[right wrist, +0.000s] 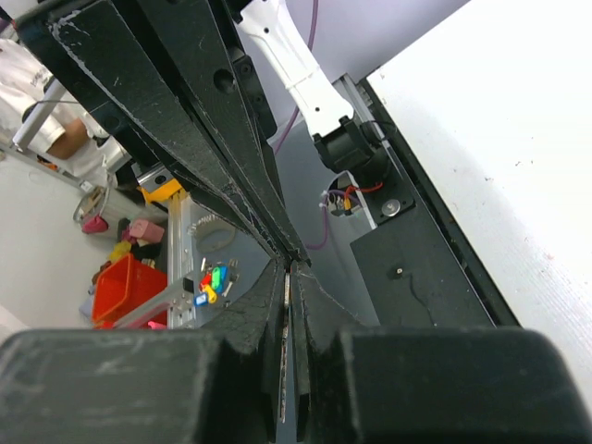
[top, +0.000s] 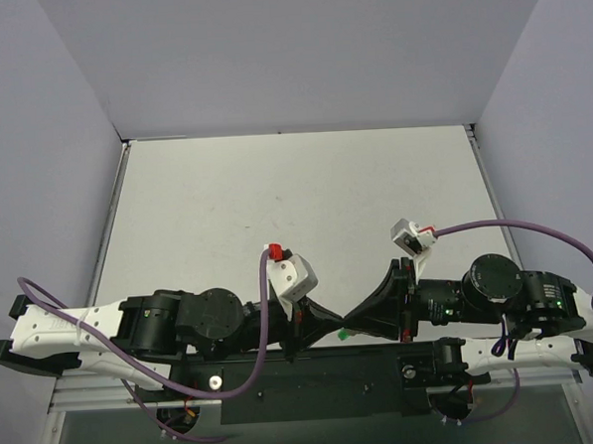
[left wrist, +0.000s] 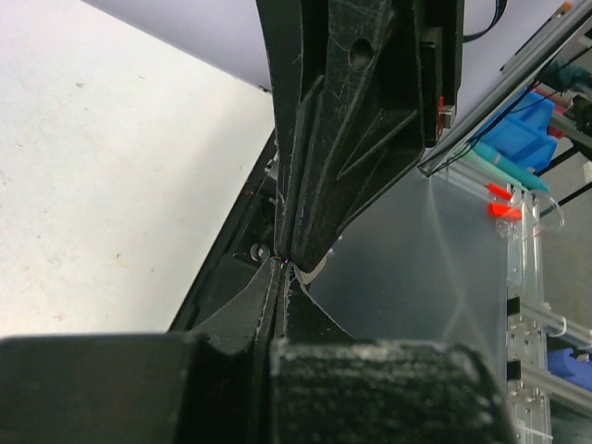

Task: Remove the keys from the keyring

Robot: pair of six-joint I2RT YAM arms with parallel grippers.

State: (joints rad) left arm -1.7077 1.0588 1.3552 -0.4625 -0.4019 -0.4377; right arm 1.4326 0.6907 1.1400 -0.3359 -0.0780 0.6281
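In the top view my left gripper (top: 333, 328) and right gripper (top: 349, 328) meet tip to tip over the black rail at the table's near edge. A speck of the bright green keyring (top: 341, 333) shows between the tips. In the right wrist view my right gripper (right wrist: 290, 265) is shut on the silver key (right wrist: 286, 342), seen edge-on as a thin metal strip between the fingers. In the left wrist view my left gripper (left wrist: 280, 264) is shut. A pale sliver (left wrist: 316, 270) sticks out at its tip, and no green shows there. The opposite gripper fills the top of each wrist view.
The white table (top: 295, 197) lies beyond the grippers, with grey walls on three sides. The black base rail (top: 314, 365) runs under the tips. Purple cables (top: 496, 225) loop from both wrists. A red bin (right wrist: 125, 282) and blue items (left wrist: 527, 125) lie off the table.
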